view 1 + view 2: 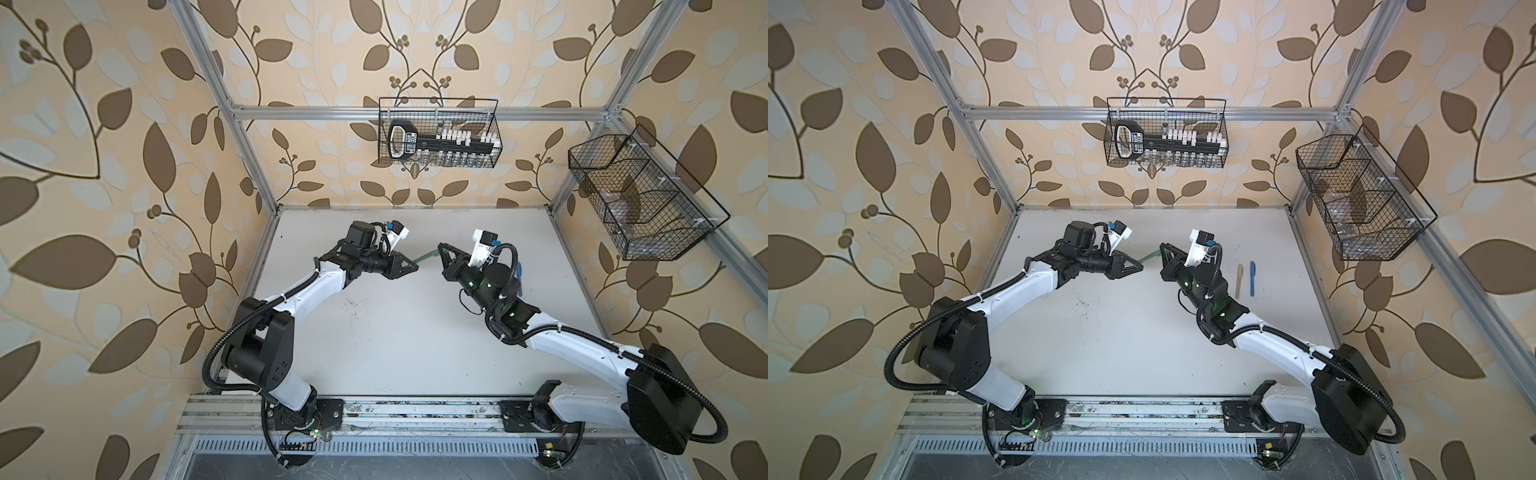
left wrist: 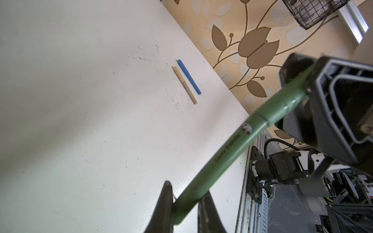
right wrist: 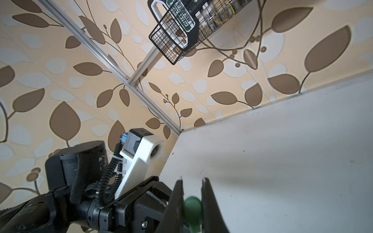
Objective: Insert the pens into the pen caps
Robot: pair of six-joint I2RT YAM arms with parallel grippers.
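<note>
A slim, matte green plastic marker pen hangs in the air above the white surface, bridging the two arms. In both top views the green pen shows only as a short slanted bar between them, over the far half of the surface.

Seen from the left wrist, its barrel carries dark lettering printed lengthwise and a small round pale picture. Just past that picture a thin ring seam marks where the matching green plastic cap meets the barrel. The green cap appears pushed fully home, though the seam is a little soft in focus.

The left gripper has its black fingers closed on the tail of the barrel. The right gripper has its fingers drawn nearly together, pinching the green cap, whose rounded end shows between them in the right wrist view.

A blue plastic marker pen and a tan plastic marker pen lie flat, parallel and just beside each other near the right edge of the surface. Both are capped, each with a faint seam.
</note>
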